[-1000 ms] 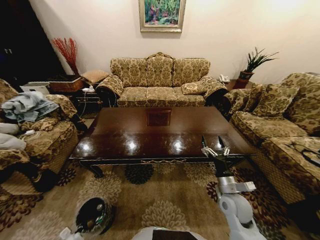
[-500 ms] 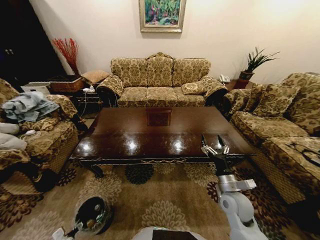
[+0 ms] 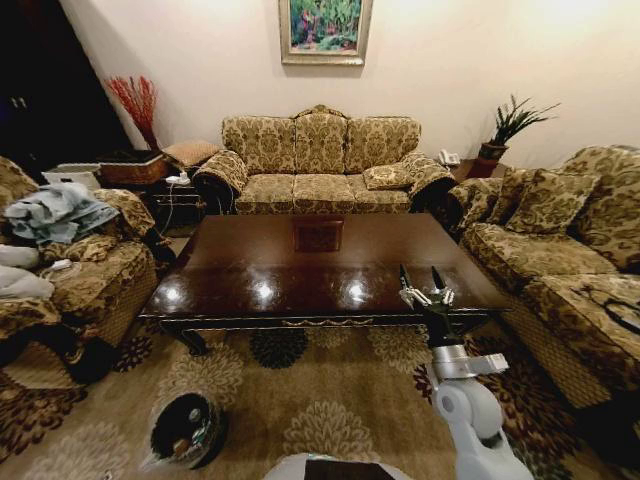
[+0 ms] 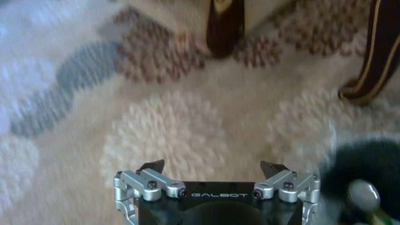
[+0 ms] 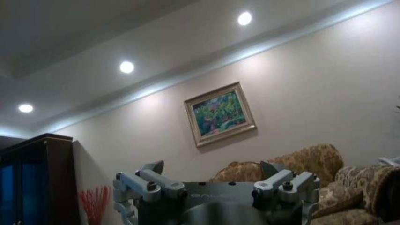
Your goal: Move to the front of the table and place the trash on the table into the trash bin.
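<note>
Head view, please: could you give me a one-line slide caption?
Right hand open and raised at the coffee table's near edge; trash bin on the carpet.

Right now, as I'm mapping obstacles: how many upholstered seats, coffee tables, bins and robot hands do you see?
Gold-patterned upholstered seats: 3 (back, left, right)
Glossy dark brown wooden coffee table: 1
Small round black bin with clear liner: 1
Robot hands: 2 (left hand, right hand)
Total: 7
</note>
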`<state>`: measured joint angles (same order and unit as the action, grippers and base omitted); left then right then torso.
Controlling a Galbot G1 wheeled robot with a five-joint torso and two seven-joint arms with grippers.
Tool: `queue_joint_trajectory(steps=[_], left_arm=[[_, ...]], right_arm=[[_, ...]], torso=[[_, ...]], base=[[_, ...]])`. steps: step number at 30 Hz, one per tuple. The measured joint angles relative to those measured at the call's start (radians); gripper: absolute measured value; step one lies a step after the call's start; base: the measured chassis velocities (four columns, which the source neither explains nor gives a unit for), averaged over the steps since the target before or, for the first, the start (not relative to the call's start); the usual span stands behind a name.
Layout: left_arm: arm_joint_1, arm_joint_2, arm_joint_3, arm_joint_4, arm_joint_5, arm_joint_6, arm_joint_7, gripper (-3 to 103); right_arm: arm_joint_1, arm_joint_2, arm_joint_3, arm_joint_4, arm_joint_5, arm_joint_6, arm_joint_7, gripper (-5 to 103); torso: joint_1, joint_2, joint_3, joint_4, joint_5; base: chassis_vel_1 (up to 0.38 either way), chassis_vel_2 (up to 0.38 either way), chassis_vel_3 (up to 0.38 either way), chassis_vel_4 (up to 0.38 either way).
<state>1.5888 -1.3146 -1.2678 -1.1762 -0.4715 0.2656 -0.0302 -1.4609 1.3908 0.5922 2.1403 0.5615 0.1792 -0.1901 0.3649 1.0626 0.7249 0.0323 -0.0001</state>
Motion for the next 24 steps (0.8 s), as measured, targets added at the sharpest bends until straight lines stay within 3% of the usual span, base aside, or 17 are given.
queue_joint_trajectory(steps=[2, 4, 7, 8, 10, 11, 14, 16, 18, 19, 23, 24], left_arm=[[0.004, 0.001, -0.019, -0.074, -0.023, -0.064, -0.015, 100], [0.004, 0.002, -0.021, -0.095, -0.033, -0.074, -0.016, 100], [0.001, 0.016, -0.020, -0.301, -0.080, -0.165, 0.006, 100], [0.001, 0.016, -0.020, -0.301, -0.080, -0.165, 0.006, 100], [0.006, 0.029, 0.002, -0.474, -0.108, -0.168, 0.023, 100], [0.006, 0.029, 0.002, -0.474, -0.108, -0.168, 0.023, 100], [0.020, 0.050, 0.034, -0.747, -0.140, -0.103, 0.058, 100], [0.022, 0.053, 0.041, -0.790, -0.149, -0.088, 0.062, 100], [0.031, 0.061, 0.079, -0.943, -0.180, -0.035, 0.068, 100], [0.031, 0.061, 0.079, -0.943, -0.180, -0.035, 0.068, 100], [0.034, 0.054, 0.209, -1.234, -0.187, 0.063, 0.063, 100], [0.034, 0.054, 0.209, -1.234, -0.187, 0.063, 0.063, 100]], right_arm=[[0.000, 0.001, 0.000, 0.012, -0.004, -0.017, 0.011, 100], [-0.001, 0.002, 0.001, 0.017, -0.007, -0.026, 0.014, 100], [-0.027, 0.006, 0.005, 0.061, -0.051, -0.105, 0.068, 100], [-0.027, 0.006, 0.005, 0.061, -0.051, -0.105, 0.068, 100], [-0.052, 0.002, 0.015, 0.103, -0.086, -0.167, 0.123, 100], [-0.052, 0.002, 0.015, 0.103, -0.086, -0.167, 0.123, 100], [-0.097, -0.005, 0.015, 0.179, -0.139, -0.224, 0.177, 100], [-0.109, -0.007, 0.012, 0.194, -0.146, -0.233, 0.183, 100], [-0.145, -0.009, -0.008, 0.238, -0.177, -0.264, 0.206, 100], [-0.145, -0.009, -0.008, 0.238, -0.177, -0.264, 0.206, 100], [-0.204, 0.025, -0.051, 0.281, -0.264, -0.269, 0.217, 100], [-0.204, 0.025, -0.051, 0.281, -0.264, -0.269, 0.217, 100]], torso=[[0.000, 0.000, 0.000, 0.0000, -0.0001], [0.000, 0.000, 0.000, 0.0000, 0.0000], [0.000, 0.000, 0.000, -0.0004, 0.0002], [0.000, 0.000, 0.000, -0.0004, 0.0002], [0.000, 0.000, 0.000, -0.0006, 0.0003], [0.000, 0.000, 0.000, -0.0006, 0.0003], [0.000, 0.000, 0.000, -0.0004, 0.0011], [0.000, 0.000, 0.000, -0.0002, 0.0007], [0.000, 0.000, 0.000, -0.0002, 0.0001], [0.000, 0.000, 0.000, -0.0002, 0.0001], [0.000, 0.000, 0.000, -0.0003, 0.0008], [0.000, 0.000, 0.000, -0.0003, 0.0008]], base=[[0.000, 0.000, 0.000, 0.000], [0.000, 0.000, 0.000, 0.000], [0.000, 0.000, 0.000, 0.000], [0.000, 0.000, 0.000, 0.000], [0.000, 0.000, 0.000, 0.000], [0.000, 0.000, 0.000, 0.000], [0.000, 0.000, 0.000, 0.000], [0.000, 0.000, 0.000, 0.000], [0.000, 0.000, 0.000, 0.000], [0.000, 0.000, 0.000, 0.000], [0.000, 0.000, 0.000, 0.000], [0.000, 0.000, 0.000, 0.000]])
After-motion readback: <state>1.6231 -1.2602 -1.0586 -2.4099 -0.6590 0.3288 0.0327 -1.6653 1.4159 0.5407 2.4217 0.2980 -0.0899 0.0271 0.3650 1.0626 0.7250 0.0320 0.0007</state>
